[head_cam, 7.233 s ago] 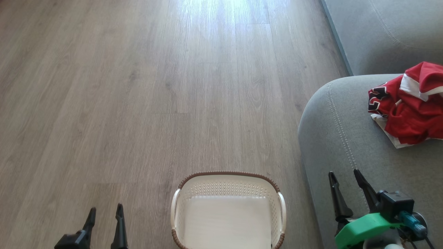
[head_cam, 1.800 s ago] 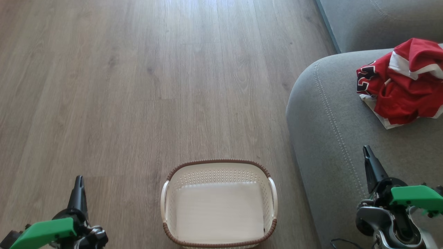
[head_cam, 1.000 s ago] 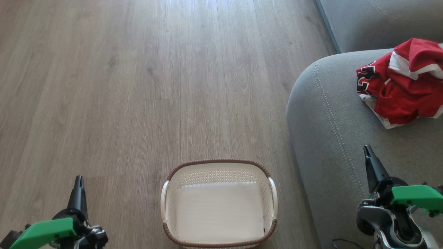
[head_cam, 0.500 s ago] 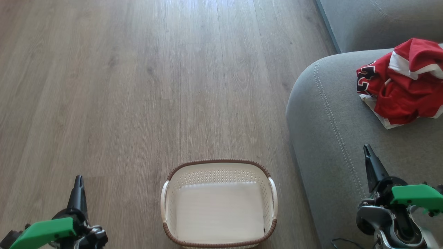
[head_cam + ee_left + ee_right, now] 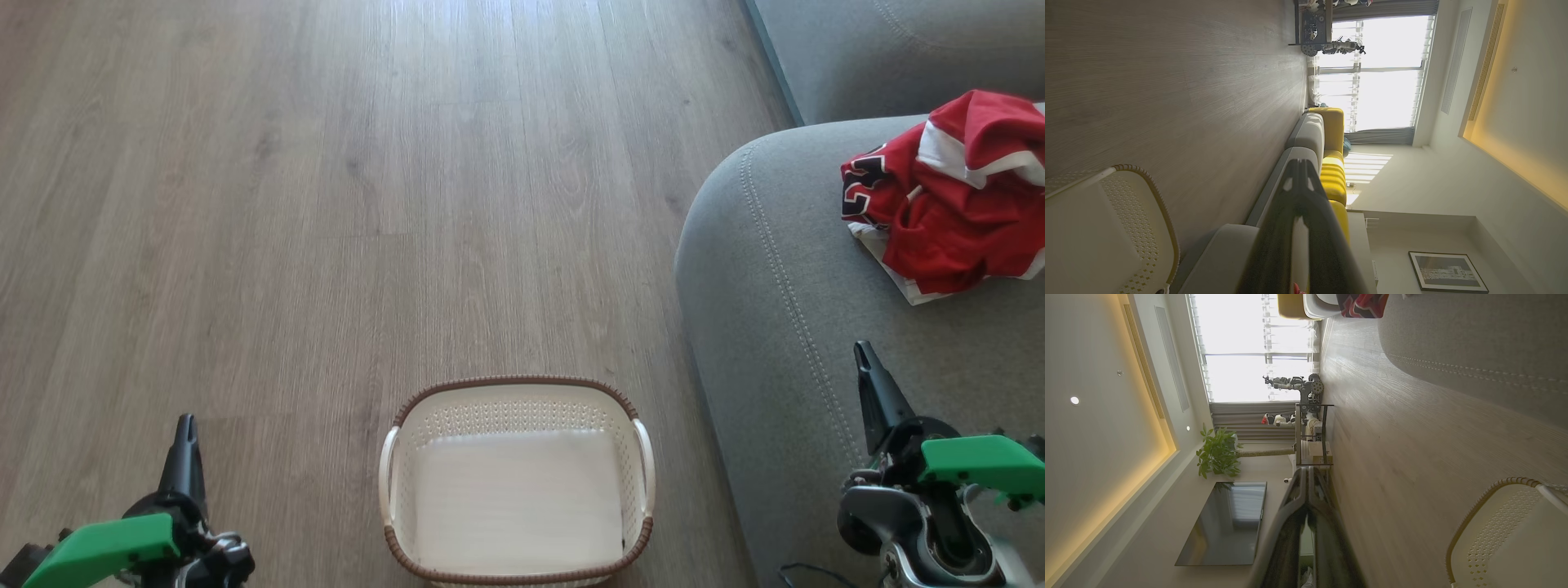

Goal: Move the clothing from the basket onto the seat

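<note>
And there are the jerseys [image 5: 947, 204], a crumpled red heap of soft cloth with white trim and a black-and-white number showing, lying on the sofa cushion [image 5: 775, 327] towards its far right. The cushion is broad grey woven fabric, rounded at the edge, with a double line of pale stitching curving along it. Down on the floor [image 5: 326, 204], long grey-brown planks with a wood grain, stands the basket [image 5: 514, 382], just beside the cushion's front: oval cream plastic, sides pierced with small holes, a brown braided rim, white handles at each side, its smooth bottom bare. The left gripper [image 5: 187, 425] hangs over the planks well left of the basket, its two dark tapered fingers pressed flat together with nothing between them. The right gripper [image 5: 863, 355] hovers over the grey cushion, near the stitching and apart from the jerseys, likewise clenched on nothing, the fingers meeting in a single point
</note>
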You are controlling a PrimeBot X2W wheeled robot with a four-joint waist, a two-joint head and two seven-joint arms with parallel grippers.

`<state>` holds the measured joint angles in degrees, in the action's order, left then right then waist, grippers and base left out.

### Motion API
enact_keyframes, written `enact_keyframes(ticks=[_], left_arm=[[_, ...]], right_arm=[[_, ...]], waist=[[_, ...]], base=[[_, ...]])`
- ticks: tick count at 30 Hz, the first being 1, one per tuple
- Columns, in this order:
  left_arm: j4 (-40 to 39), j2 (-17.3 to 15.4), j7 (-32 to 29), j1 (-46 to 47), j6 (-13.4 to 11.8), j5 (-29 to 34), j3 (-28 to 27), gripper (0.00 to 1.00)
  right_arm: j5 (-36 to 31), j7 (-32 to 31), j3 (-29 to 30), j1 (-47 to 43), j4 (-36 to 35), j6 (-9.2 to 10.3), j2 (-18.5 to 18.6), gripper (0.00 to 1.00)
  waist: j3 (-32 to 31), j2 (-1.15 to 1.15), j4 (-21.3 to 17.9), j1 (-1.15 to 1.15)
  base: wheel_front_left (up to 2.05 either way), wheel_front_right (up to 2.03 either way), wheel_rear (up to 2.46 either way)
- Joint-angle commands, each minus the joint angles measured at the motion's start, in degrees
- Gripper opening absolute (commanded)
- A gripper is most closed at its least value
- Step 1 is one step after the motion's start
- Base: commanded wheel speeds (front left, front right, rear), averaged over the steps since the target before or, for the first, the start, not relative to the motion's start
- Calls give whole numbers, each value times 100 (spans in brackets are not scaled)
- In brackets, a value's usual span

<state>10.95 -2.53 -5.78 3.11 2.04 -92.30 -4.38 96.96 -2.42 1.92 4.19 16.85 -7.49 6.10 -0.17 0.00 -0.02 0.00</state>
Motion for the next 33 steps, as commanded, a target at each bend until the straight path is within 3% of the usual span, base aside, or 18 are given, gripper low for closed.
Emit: enact_keyframes(ticks=[1,33], left_arm=[[-214,-55,-41,272,49,-6,-201,0],[-216,-51,-45,272,49,-2,-205,0]], right_arm=[[39,55,-125,299,-230,0,133,0],[255,251,-370,288,-270,0,319,0]], waist=[[0,0,0,0],[1,0,0,0]], base=[[0,0,0],[0,0,0]])
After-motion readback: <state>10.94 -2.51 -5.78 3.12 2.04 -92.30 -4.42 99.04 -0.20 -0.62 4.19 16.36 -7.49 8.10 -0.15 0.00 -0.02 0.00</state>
